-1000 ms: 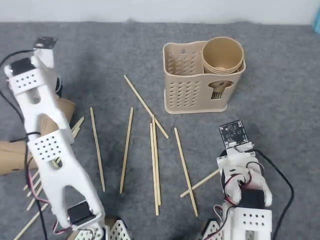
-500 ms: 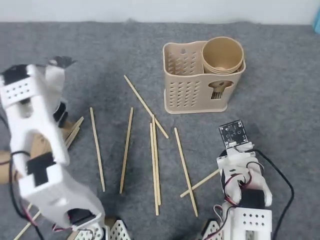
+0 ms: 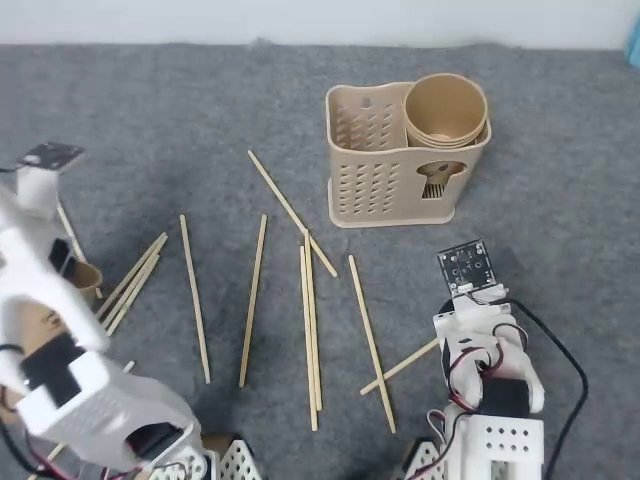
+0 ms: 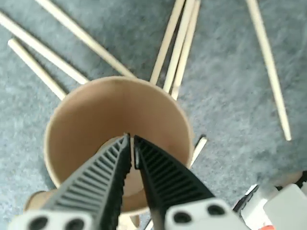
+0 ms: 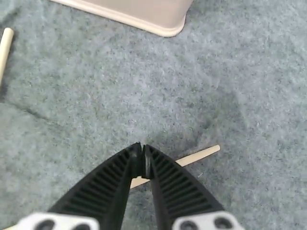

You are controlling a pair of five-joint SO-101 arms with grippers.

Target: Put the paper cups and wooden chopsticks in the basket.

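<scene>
Both ribbed black jaws are closed, left over a round paper cup (image 4: 115, 105), right over fuzzy carpet (image 5: 216, 72).

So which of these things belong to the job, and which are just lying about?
Part of the job:
- basket
- paper cups already stacked in it
- loose paper cup
- wooden chopsticks, scattered

Just there:
- grey carpet
- white wall behind
</scene>
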